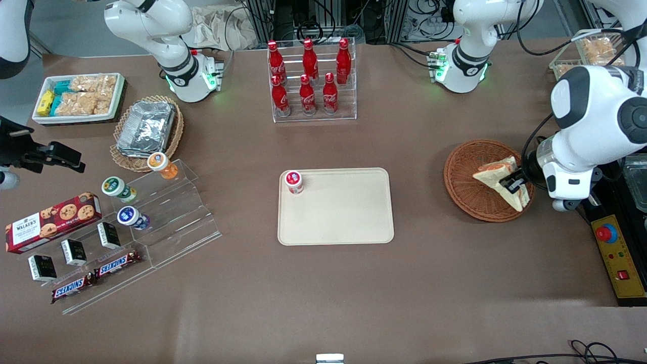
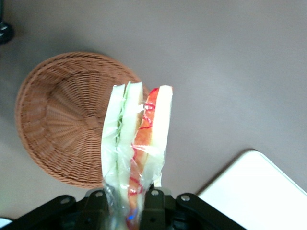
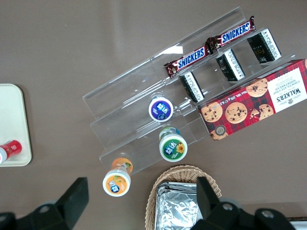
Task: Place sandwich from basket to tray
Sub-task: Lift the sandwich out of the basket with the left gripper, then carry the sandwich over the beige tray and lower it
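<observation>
With the hand (image 2: pixel 125 203) clamped on the wrapped triangular white-bread sandwich (image 2: pixel 136 143) above the round reddish-brown wicker basket (image 2: pixel 57 124), carry it next to the cream rectangular plastic tray (image 1: pixel 343 212).

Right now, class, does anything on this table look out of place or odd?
Yes: a small red-lidded cup already stands in one corner of the tray. The hand, above the basket, is shut on the wrapped sandwich.
</observation>
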